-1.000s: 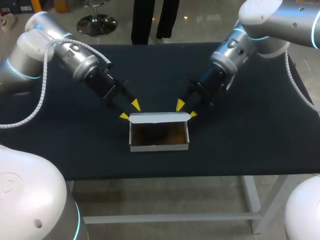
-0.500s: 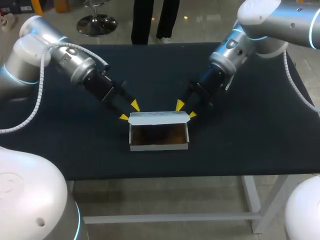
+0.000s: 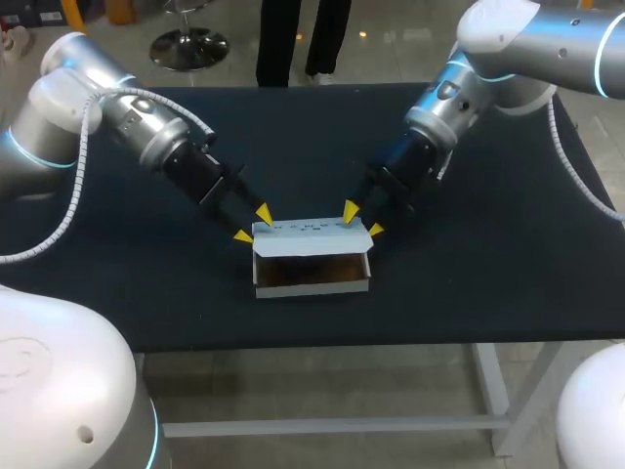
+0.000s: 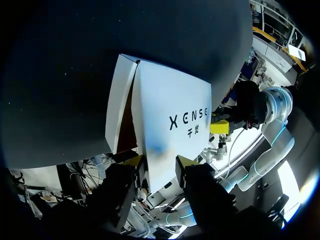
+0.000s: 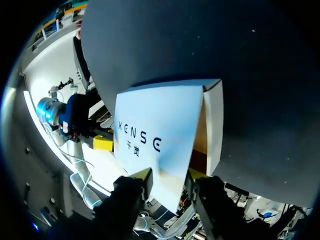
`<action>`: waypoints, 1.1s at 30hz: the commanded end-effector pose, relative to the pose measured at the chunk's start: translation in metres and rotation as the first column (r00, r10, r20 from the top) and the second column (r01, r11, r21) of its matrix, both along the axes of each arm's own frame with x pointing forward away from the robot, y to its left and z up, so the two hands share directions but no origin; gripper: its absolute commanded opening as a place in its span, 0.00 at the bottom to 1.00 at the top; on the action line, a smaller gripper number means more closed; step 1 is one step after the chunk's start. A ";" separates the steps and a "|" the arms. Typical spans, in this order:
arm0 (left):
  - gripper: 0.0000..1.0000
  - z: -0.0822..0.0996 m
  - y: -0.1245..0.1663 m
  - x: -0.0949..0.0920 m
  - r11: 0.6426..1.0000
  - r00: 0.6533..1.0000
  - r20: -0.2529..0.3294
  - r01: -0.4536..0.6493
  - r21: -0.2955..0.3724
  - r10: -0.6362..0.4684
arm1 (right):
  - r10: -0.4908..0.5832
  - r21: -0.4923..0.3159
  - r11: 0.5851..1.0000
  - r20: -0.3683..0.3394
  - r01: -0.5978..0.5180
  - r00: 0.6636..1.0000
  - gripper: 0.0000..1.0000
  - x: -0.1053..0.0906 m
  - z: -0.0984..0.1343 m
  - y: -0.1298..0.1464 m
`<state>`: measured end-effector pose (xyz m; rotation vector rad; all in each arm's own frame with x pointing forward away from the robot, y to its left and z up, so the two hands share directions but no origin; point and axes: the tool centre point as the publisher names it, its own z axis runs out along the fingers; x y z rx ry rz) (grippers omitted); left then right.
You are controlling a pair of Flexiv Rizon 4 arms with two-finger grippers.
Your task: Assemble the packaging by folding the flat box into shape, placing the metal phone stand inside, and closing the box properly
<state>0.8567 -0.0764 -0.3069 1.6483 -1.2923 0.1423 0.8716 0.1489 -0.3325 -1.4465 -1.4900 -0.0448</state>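
1. The white box (image 3: 312,276) sat near the middle of the dark desk (image 3: 488,264), a bit toward its front edge.
2. Its lid (image 3: 311,237) was tipped forward and partly covered the opening. The inside was too dark to make out.
3. My left claw (image 3: 253,223) was at the lid's back left corner, with its fingers a little apart. The corner poked between them, not clamped.
4. My right claw (image 3: 362,219) was at the back right corner. Its fingers were parted too, with the lid's edge between them.
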 end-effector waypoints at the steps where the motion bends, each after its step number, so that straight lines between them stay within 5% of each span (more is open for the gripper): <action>1: 0.42 -0.002 -0.005 -0.001 1.000 1.000 0.001 0.008 0.002 -0.008 | 0.010 -0.005 1.000 0.001 -0.010 1.000 0.47 0.001 -0.002 0.008; 33: 0.47 -0.005 0.003 -0.006 0.994 0.997 0.041 0.059 0.089 -0.063 | 0.005 -0.029 1.000 0.016 -0.005 1.000 0.47 0.001 -0.009 0.004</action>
